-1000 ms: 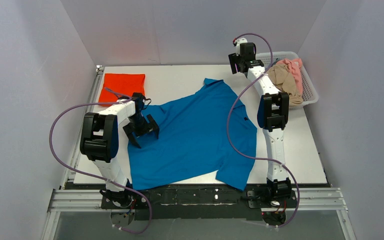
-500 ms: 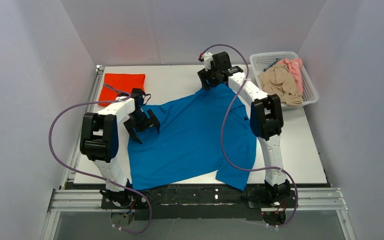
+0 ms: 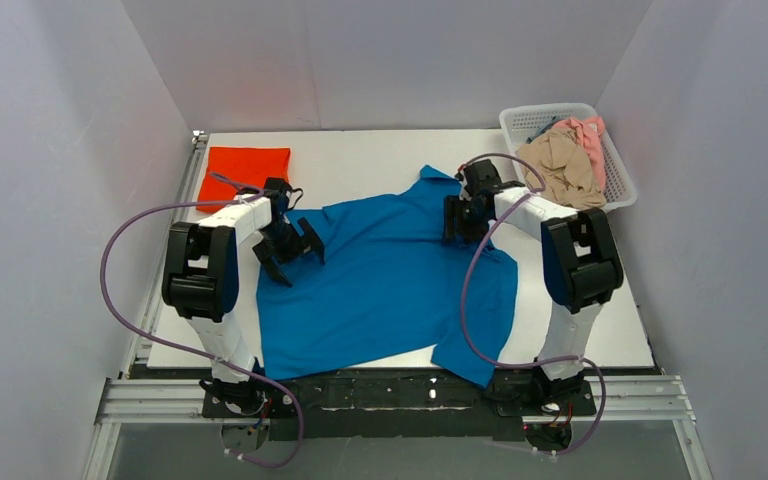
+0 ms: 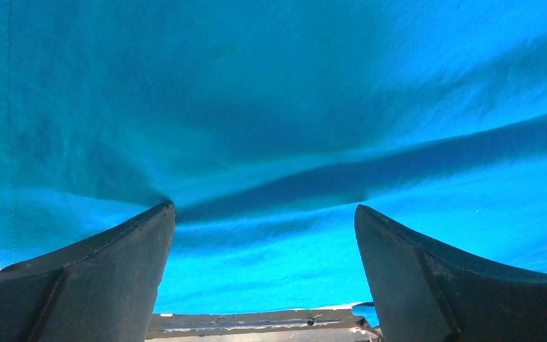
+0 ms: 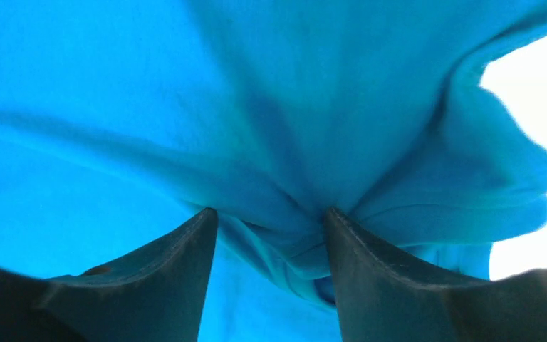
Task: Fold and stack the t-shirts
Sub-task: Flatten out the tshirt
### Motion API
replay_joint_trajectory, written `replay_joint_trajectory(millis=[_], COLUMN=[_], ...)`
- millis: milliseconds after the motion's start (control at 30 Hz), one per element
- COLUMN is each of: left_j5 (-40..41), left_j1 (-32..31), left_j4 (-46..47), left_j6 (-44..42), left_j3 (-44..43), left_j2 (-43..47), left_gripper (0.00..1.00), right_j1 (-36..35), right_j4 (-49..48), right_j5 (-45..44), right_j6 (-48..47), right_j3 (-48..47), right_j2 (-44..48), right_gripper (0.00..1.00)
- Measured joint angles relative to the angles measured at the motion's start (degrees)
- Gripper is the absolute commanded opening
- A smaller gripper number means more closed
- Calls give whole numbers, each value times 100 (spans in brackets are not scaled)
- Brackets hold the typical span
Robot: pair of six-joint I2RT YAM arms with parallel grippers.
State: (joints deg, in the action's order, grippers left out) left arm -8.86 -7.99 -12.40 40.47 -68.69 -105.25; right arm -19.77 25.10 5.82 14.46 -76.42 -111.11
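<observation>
I see the blue polo shirt point(image 3: 390, 290) spread flat across the middle of the worktop point(image 3: 380, 150). My left gripper point(image 3: 292, 258) sits low over its hem end, fingers wide apart with only cloth between them. My right gripper point(image 3: 458, 228) is by the collar, pinched onto a bunched fold of the shirt. A folded orange-red t-shirt point(image 3: 244, 172) lies at the far left corner. Beige point(image 3: 560, 165) and pink point(image 3: 588, 135) shirts fill the mesh basket point(image 3: 615, 185).
</observation>
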Motion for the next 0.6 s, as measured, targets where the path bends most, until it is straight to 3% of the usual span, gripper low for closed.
replay_joint_trajectory(millis=[267,400,500,600], left_j5=[-155,-188,-199,-256], left_j1=[0,0,0,0], left_j4=[129,79,9,-4], left_j6=[24,-4,-90,-192], left_j3=[356,461,511,481], left_j2=[201,289,330,330], left_gripper=[98,98,98,98], right_j1=[55,42,50,59], right_j4=[17,415,-39,-341], right_j5=[308,-157,-553,-369], right_j6=[702,341,-1381,-4002], right_j3=[2310,2192,1250,-267], right_j2=[1840,2232,2159,713], right_gripper=[67,70,68,67])
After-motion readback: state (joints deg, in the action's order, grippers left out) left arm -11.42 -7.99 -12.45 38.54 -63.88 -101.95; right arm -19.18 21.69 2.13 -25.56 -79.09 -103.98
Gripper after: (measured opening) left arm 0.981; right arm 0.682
